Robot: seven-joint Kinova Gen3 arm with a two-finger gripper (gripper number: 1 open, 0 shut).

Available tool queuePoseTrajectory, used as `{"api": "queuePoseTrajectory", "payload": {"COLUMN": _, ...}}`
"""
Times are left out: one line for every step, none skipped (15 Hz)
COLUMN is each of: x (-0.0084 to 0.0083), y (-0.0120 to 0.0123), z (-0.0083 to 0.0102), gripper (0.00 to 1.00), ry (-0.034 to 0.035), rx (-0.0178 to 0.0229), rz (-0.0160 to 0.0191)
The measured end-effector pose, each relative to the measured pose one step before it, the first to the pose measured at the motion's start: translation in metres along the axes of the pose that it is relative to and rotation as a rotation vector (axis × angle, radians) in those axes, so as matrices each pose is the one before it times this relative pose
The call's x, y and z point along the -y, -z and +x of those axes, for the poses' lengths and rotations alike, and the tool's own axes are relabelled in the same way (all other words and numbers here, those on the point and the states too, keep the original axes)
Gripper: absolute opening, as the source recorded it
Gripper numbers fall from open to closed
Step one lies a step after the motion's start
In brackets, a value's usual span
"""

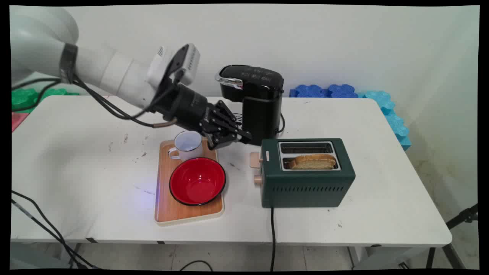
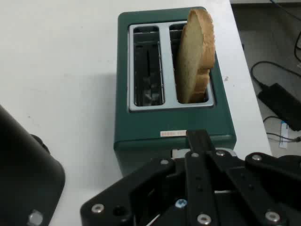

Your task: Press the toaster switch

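**Table**: white. It bears every item below but the gripper and the foam blocks.

**Tray**: wooden, pale-rimmed. It lies under and behind the gripper's body and reaches from there toward the table's near edge.

**Mug**: white, upright, at the tray's far end. We see it directly beneath the gripper's linkage but cannot tell whether the two touch.

**Bowl**: red with a dark rim. It sits on the tray just beside the mug, lower and further back from the fingertips. It appears empty.

**Gripper**: black, two-fingered, carried low over the table and tilted down. We read the fingers as drawn together, tips meeting, with nothing between them. In the hand view the gripper has its tip just short of the toaster's near end.

**Coffee machine**: black, upright, lid down. It stands close beside the gripper, on its far side. Its dark body also fills the lower left corner of the hand view.

**Toaster**: dark green, two slots, cord running off the table's near edge. It is straight ahead of the fingertips and very near them. Its end with the lever and a round knob faces the gripper. We cannot tell whether the tip touches the toaster. The hand view looks along the length of the toaster.

**Bread**: one slice, standing well proud of the slot nearer the table's front. The other slot is empty. The bread lies beyond the fingertips and apart from them.

**Foam blocks**: blue, along the wall, well beyond the gripper.
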Motion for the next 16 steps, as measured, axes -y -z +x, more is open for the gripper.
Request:
{"api": "queuePoseTrajectory", "payload": {"x": -0.00123, "y": -0.00346, "z": -0.00086, "gripper": 0.00, "ry": -0.00321, "rx": 0.00114, "rz": 0.00221}}
{"api": "queuePoseTrajectory", "payload": {"x": -0.00112, "y": -0.00535, "z": -0.00117, "gripper": 0.00, "ry": -0.00392, "rx": 0.00326, "rz": 0.00515}}
{"api": "queuePoseTrajectory", "payload": {"x": -0.00057, "y": -0.00366, "z": -0.00058, "gripper": 0.00, "ry": -0.00254, "rx": 0.00240, "rz": 0.00289}}
{"api": "queuePoseTrajectory", "payload": {"x": -0.00053, "y": -0.00601, "z": -0.00135, "gripper": 0.00, "ry": -0.00286, "rx": 0.00505, "rz": 0.00681}}
{"api": "queuePoseTrajectory", "payload": {"x": -0.00023, "y": -0.00477, "z": -0.00124, "gripper": 0.00, "ry": -0.00169, "rx": 0.00486, "rz": 0.00586}}
{"api": "queuePoseTrajectory", "payload": {"x": -0.00013, "y": -0.00528, "z": -0.00173, "gripper": 0.00, "ry": -0.00197, "rx": 0.00722, "rz": 0.00672}}
{"api": "queuePoseTrajectory", "payload": {"x": -0.00007, "y": -0.00391, "z": -0.00178, "gripper": 0.00, "ry": -0.00055, "rx": 0.00725, "rz": 0.00501}}
{"api": "queuePoseTrajectory", "payload": {"x": -0.00005, "y": -0.00246, "z": -0.00117, "gripper": 0.00, "ry": -0.00012, "rx": 0.00472, "rz": 0.00291}}
{"api": "queuePoseTrajectory", "payload": {"x": -0.00036, "y": -0.00327, "z": -0.00197, "gripper": 0.00, "ry": 0.00006, "rx": 0.00679, "rz": 0.00310}}
{"api": "queuePoseTrajectory", "payload": {"x": -0.00056, "y": -0.00346, "z": -0.00240, "gripper": 0.00, "ry": 0.00068, "rx": 0.00790, "rz": 0.00319}}
{"api": "queuePoseTrajectory", "payload": {"x": -0.00081, "y": -0.00323, "z": -0.00227, "gripper": 0.00, "ry": 0.00174, "rx": 0.00764, "rz": 0.00172}}
{"api": "queuePoseTrajectory", "payload": {"x": -0.00132, "y": -0.00309, "z": -0.00218, "gripper": 0.00, "ry": 0.00283, "rx": 0.00599, "rz": 0.00035}}
{"api": "queuePoseTrajectory", "payload": {"x": -0.00125, "y": -0.00258, "z": -0.00167, "gripper": 0.00, "ry": 0.00166, "rx": 0.00402, "rz": -0.00076}}
{"api": "queuePoseTrajectory", "payload": {"x": -0.00163, "y": -0.00289, "z": -0.00173, "gripper": 0.00, "ry": -0.00008, "rx": 0.00318, "rz": -0.00215}}
{"api": "queuePoseTrajectory", "payload": {"x": -0.00118, "y": -0.00239, "z": -0.00147, "gripper": 0.00, "ry": -0.00044, "rx": 0.00232, "rz": -0.00110}}
{"api": "queuePoseTrajectory", "payload": {"x": -0.00112, "y": -0.00271, "z": -0.00160, "gripper": 0.00, "ry": -0.00018, "rx": 0.00216, "rz": -0.00091}}
